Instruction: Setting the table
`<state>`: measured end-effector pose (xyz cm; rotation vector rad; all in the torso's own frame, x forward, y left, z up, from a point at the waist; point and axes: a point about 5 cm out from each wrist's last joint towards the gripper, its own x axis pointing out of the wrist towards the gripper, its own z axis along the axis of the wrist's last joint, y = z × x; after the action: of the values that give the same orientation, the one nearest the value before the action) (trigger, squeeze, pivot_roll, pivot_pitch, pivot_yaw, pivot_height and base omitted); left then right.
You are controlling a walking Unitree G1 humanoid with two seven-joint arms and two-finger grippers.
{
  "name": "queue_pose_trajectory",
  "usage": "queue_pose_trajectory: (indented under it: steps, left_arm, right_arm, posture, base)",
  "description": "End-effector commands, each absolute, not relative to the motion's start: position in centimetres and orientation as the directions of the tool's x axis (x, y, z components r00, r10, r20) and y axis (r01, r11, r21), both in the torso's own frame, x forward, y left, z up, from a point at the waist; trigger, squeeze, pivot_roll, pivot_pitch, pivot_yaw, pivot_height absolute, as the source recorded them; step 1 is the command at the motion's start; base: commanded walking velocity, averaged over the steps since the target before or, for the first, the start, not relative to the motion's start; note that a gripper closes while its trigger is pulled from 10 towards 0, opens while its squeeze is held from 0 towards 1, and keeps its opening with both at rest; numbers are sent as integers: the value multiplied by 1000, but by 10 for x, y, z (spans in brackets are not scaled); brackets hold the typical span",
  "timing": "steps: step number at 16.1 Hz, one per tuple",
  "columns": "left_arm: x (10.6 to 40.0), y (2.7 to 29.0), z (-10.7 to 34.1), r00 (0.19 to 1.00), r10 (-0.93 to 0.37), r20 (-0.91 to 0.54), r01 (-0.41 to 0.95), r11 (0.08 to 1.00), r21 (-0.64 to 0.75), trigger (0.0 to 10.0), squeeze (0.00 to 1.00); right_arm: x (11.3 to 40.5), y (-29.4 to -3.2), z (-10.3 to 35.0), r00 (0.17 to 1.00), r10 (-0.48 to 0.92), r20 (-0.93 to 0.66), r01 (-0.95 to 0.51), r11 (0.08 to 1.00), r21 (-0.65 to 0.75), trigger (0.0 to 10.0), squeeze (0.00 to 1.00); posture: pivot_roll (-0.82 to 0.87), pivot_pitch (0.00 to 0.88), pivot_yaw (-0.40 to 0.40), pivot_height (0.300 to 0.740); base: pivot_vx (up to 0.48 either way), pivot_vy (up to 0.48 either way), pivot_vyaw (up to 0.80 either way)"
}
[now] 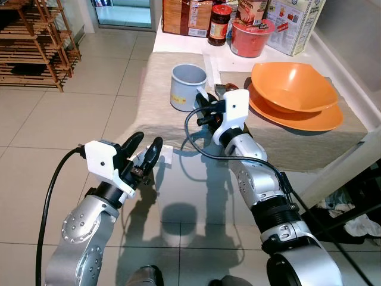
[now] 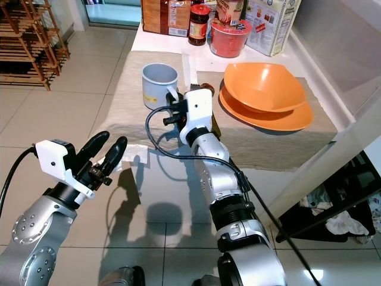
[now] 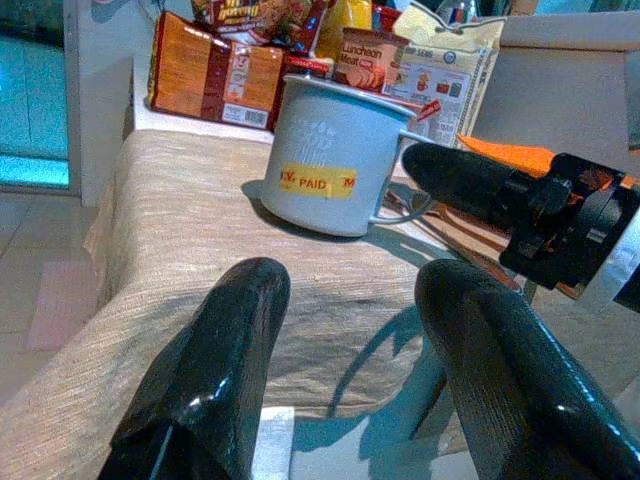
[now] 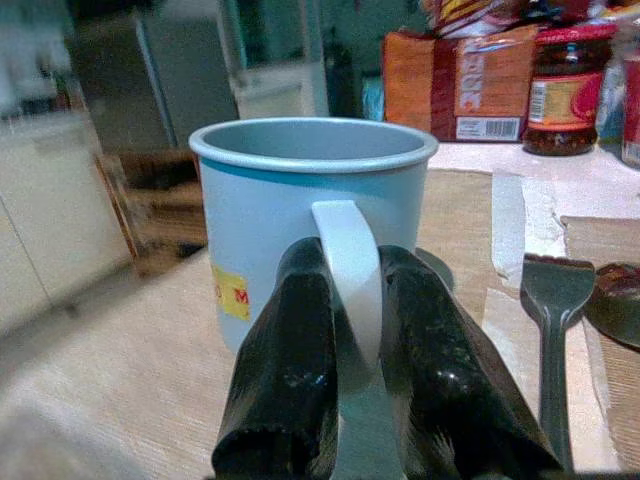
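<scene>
**Right gripper clamped on the mug handle, left gripper open off the table edge**

Your right gripper [image 4: 345, 400] has its two fingers pinched on the handle of the light blue mug [image 1: 188, 87], one finger on each side of the loop. The mug stands upright on the beige cloth [image 1: 156, 113], toward the cloth's left side, handle facing the robot. A yellow sticker sits on its wall.

Your left gripper [image 1: 144, 156] hangs off the near edge of the table over the tiled floor [image 1: 71, 113], fingers spread apart, holding nothing. It points toward the mug but is well apart from it.

To the right of the mug, an orange bowl and an orange plate are stacked on the cloth, near its right edge. Between mug and bowl, a fork [image 4: 552, 330] and a spoon [image 4: 618, 310] lie flat, just beside each other.

Along the far edge of the table: a brown bag [image 1: 186, 16], a dark jar with a red lid [image 1: 219, 25], a red cup of noodles [image 1: 252, 37] and a cereal box [image 1: 294, 24], all close together.

A wooden rack [image 1: 36, 42] stands on the floor at the far left.
</scene>
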<state>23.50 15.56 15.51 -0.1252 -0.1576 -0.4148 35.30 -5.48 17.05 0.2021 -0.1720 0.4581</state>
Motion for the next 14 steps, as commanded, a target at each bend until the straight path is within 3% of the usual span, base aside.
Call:
queue_pose_trajectory:
  steps: [1,3,4,5,7,8,9,10,14]
  left_arm:
    - [235,155,160,902,-390,184,408,910,-71,10000,0]
    - [234,155,160,902,-390,184,408,910,-72,10000,0]
    - [234,154,160,902,-391,185,409,909,-74,10000,0]
    - [234,154,160,902,-390,185,409,910,-75,10000,0]
    - [234,154,160,902,-389,185,408,910,-75,10000,0]
    - [234,154,160,903,-388,186,407,910,-76,10000,0]
    - [234,154,160,902,-388,187,408,910,-77,10000,0]
    - [234,154,160,902,-389,188,409,909,-77,10000,0]
    - [237,153,162,897,-395,198,416,906,-76,10000,0]
  right_arm:
    - [356,-66,191,889,346,300,-421,875,237,10000,0]
    - [359,-78,198,904,257,343,-377,856,353,10000,0]
    - [360,-84,204,905,209,370,-378,794,477,10000,0]
    - [360,-86,205,904,200,377,-379,781,496,10000,0]
    - [359,-94,215,887,154,434,-422,653,629,10000,0]
    - [354,-98,225,847,155,508,-520,435,735,10000,0]
    - [343,-103,238,754,175,633,-657,231,718,10000,0]
    - [337,-105,242,706,186,683,-708,166,686,10000,0]
    - [326,-104,247,625,287,726,-778,151,610,10000,0]
  posture:
    - [-14,98,-53,740]
    - [-15,101,-52,740]
    - [-15,103,-52,740]
    - [-15,103,-52,740]
    - [-14,103,-52,740]
    - [-15,105,-51,740]
    - [-19,103,-49,740]
    - [-20,103,-49,740]
    - [-24,97,-45,740]
  base:
    - [0,0,0]
    - [0,0,0]
    - [0,0,0]
    - [0,0,0]
    - [0,0,0]
    - [0,0,0]
    - [0,0,0]
    - [0,0,0]
    - [0,0,0]
